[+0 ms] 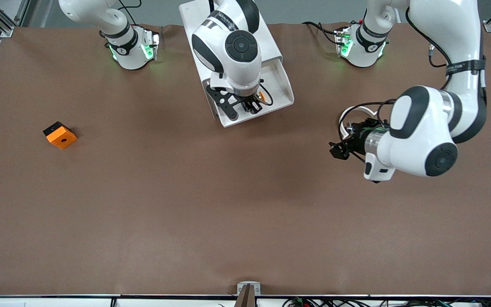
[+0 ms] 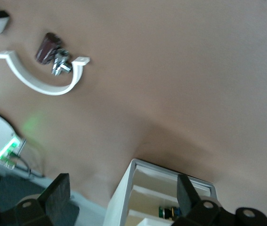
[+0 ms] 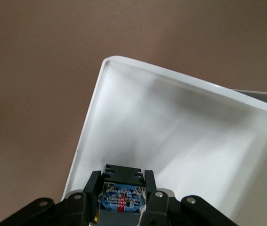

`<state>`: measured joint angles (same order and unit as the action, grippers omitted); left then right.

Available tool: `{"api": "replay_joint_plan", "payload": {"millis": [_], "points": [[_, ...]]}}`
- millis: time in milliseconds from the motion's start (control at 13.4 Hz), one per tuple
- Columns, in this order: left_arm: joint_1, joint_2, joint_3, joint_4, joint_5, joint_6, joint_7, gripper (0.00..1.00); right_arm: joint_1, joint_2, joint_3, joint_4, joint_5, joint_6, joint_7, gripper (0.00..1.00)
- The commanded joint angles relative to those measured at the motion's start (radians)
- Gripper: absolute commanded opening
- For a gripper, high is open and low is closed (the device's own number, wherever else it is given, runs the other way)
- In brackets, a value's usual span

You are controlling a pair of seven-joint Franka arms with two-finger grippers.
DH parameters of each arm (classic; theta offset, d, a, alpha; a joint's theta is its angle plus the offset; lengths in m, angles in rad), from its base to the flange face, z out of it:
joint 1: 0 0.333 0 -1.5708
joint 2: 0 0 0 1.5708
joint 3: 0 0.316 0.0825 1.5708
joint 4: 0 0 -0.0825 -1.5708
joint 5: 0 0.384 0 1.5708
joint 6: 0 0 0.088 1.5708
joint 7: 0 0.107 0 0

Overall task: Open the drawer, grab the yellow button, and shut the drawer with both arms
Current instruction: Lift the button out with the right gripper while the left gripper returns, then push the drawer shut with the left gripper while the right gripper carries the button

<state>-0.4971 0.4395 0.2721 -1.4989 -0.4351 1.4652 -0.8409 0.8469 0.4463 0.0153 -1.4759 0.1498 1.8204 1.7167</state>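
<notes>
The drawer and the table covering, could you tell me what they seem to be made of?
Drawer: probably plastic, smooth white walls with rounded rims and a soft sheen. Table covering: looks like matte brown paper or fabric, with no glare and a wavy edge near the arm bases; which one is unclear.

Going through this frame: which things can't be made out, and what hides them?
- Front view: right gripper over the open drawer; the arm hides what it clamps.
- Right wrist view: the button's cap, hidden by the fingers.
- Left wrist view: left gripper cut off by the edge.
</notes>
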Motion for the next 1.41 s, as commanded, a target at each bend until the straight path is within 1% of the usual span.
{"api": "replay_joint_plan", "payload": {"millis": [0, 74, 149, 223, 298, 372, 521, 595, 670, 744, 819, 967, 1191, 1340], "points": [[-0.032, -0.141, -0.03, -0.211, 0.033, 0.172, 0.083, 1.0, -0.069, 0.003, 0.003, 0.103, 0.071, -0.117, -0.008, 0.1], [-0.032, -0.172, -0.048, -0.259, 0.053, 0.232, 0.086, 1.0, -0.095, 0.002, 0.003, 0.138, 0.094, -0.162, -0.034, 0.09], [-0.032, -0.192, -0.083, -0.297, 0.091, 0.283, 0.086, 1.0, -0.142, -0.004, 0.003, 0.167, 0.137, -0.224, -0.089, 0.1], [-0.032, -0.197, -0.112, -0.313, 0.122, 0.309, 0.086, 1.0, -0.187, -0.011, 0.002, 0.184, 0.174, -0.28, -0.153, 0.1], [-0.031, -0.199, -0.137, -0.323, 0.15, 0.326, 0.086, 1.0, -0.24, -0.033, 0.003, 0.195, 0.192, -0.347, -0.257, 0.1], [-0.031, -0.2, -0.152, -0.339, 0.151, 0.346, 0.086, 1.0, -0.285, -0.058, 0.002, 0.195, 0.192, -0.401, -0.37, 0.1], [-0.031, -0.22, -0.212, -0.41, 0.153, 0.446, 0.086, 1.0, -0.375, -0.113, -0.009, 0.189, 0.162, -0.492, -0.663, 0.1], [-0.031, -0.229, -0.24, -0.441, 0.151, 0.486, 0.085, 1.0, -0.434, -0.126, -0.008, 0.187, 0.118, -0.531, -0.806, 0.1], [-0.031, -0.229, -0.263, -0.445, 0.151, 0.492, 0.085, 1.0, -0.478, -0.135, -0.008, 0.186, 0.064, -0.55, -0.951, 0.1], [-0.031, -0.231, -0.287, -0.448, 0.151, 0.492, 0.082, 1.0, -0.52, -0.143, -0.009, 0.181, 0.007, -0.556, -1.114, 0.1], [-0.031, -0.232, -0.313, -0.454, 0.151, 0.492, 0.082, 1.0, -0.56, -0.144, -0.009, 0.168, -0.04, -0.553, -1.235, 0.1], [-0.031, -0.234, -0.353, -0.46, 0.151, 0.492, 0.082, 1.0, -0.632, -0.144, -0.009, 0.134, -0.102, -0.529, -1.411, 0.1], [-0.032, -0.232, -0.425, -0.469, 0.151, 0.494, 0.08, 1.0, -0.75, -0.146, -0.009, 0.024, -0.113, -0.393, -1.648, 0.1], [-0.031, -0.232, -0.479, -0.477, 0.151, 0.495, 0.065, 1.0, -0.81, -0.146, -0.011, -0.084, -0.128, -0.241, -1.776, 0.1]]}}
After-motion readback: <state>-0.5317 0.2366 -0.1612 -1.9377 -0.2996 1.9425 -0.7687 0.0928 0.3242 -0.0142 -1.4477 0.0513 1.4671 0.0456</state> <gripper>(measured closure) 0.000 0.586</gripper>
